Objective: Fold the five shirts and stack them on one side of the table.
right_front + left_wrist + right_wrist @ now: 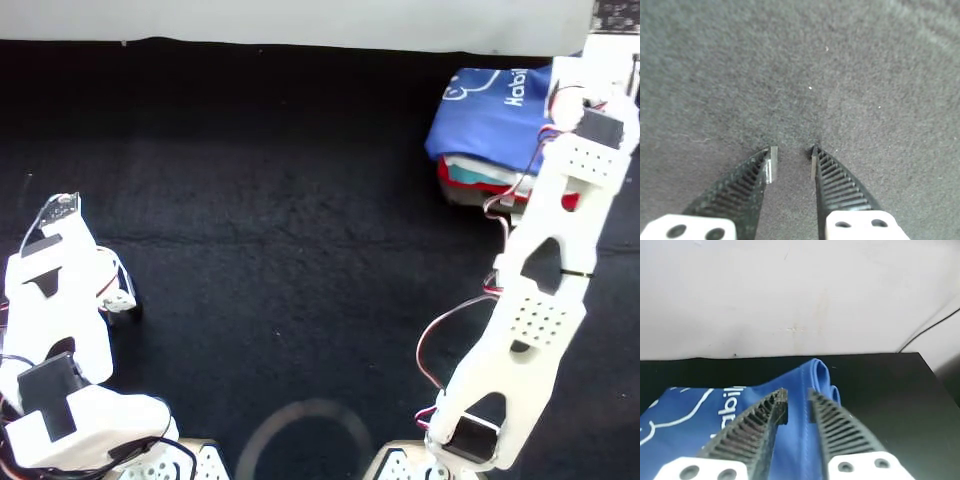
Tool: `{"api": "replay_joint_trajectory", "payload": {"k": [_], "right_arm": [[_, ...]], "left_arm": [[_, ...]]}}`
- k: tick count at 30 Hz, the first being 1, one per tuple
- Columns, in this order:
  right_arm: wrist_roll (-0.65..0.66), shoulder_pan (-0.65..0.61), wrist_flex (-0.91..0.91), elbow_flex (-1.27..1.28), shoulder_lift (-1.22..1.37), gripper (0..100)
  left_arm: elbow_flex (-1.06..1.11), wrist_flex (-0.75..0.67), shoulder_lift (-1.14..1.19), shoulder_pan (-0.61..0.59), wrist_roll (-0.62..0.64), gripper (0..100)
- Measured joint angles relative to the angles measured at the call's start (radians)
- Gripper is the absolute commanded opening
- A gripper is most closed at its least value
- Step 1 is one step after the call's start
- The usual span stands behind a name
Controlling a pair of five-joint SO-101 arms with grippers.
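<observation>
Counts one stack of folded shirts (478, 175) at the table's (280, 200) far right corner, blue shirt (485, 110) on top, perhaps four layers beneath, and two tools: left tool (792, 162) slightly parted over bare table, right tool (797, 405) slightly parted above the blue shirt.

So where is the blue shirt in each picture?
High view: blue shirt tops the shirt stack at the table's far right corner.
Left wrist view: left gripper over black table cover.
Right wrist view: blue shirt under the right gripper, near the white wall.
Shared landmark: the black table cover.
</observation>
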Motion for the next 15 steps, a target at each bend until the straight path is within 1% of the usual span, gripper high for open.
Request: {"api": "replay_joint_trajectory", "payload": {"k": [4, 7, 10, 15], "right_arm": [[0.000, 0.009, -0.167, 0.011, 0.132, 3.4], [0.000, 0.041, -0.258, 0.009, 0.218, 3.7], [0.000, 0.086, -0.298, 0.009, 0.270, 3.7], [0.000, 0.141, -0.305, 0.009, 0.276, 3.7]], "left_arm": [[0.000, 0.000, 0.000, 0.000, 0.000, 13], [0.000, 0.000, 0.000, 0.000, 0.000, 13], [0.000, 0.000, 0.000, 0.000, 0.000, 13], [0.000, 0.000, 0.000, 0.000, 0.000, 13]]}}
